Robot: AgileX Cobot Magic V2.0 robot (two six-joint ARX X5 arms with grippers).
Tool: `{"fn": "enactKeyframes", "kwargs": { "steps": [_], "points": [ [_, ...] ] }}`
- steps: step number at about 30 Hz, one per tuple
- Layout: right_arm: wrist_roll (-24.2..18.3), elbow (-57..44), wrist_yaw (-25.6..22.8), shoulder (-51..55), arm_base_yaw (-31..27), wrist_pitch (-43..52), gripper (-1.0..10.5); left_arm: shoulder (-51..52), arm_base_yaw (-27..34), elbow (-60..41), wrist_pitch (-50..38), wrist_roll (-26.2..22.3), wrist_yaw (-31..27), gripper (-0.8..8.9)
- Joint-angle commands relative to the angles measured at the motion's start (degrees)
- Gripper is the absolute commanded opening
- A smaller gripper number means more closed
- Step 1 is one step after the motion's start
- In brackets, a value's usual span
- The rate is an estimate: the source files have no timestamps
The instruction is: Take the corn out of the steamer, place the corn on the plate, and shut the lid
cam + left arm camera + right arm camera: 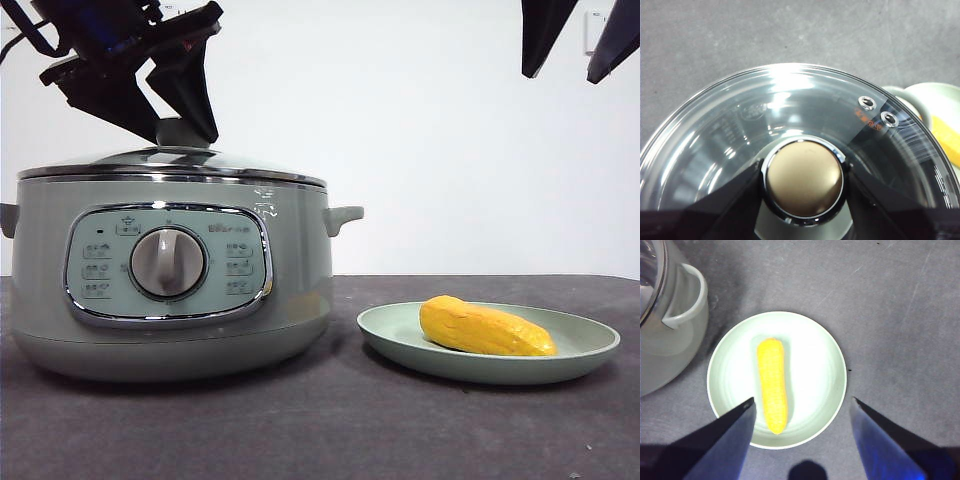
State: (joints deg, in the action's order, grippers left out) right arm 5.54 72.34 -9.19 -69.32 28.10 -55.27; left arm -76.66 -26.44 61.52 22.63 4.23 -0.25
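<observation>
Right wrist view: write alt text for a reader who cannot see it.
A yellow corn cob lies on a round pale green plate on a dark grey table, seen from above between the right gripper's two open black jaws. The steamer and one side handle sit at the edge.

Black, wedge-shaped jaws, seemingly matte.

Corn [486, 329] on plate [590, 350], beside steamer [300, 290].
</observation>
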Motion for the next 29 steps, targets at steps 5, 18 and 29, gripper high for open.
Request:
{"fn": "enactKeyframes", "kwargs": {
  "steps": [5,18,29],
  "points": [
    [-0.09,-0.24,-0.17,-0.04,-0.02,-0.11,3.1,-0.20,0.02,0.48,0.74,-0.90,-2.47,0.61],
    [-0.77,-0.24,0.00,-0.02,0.00,0.79,3.1,4.50,-0.31,0.48,-0.09,-0.85,-1.95,4.38],
    [-1.57,-2.49,4.61,6.12,0.13,9.07,0.4,21.09,-0.94,0.44,11.43,-0.59,0.13,-0.08]
  ]
}}
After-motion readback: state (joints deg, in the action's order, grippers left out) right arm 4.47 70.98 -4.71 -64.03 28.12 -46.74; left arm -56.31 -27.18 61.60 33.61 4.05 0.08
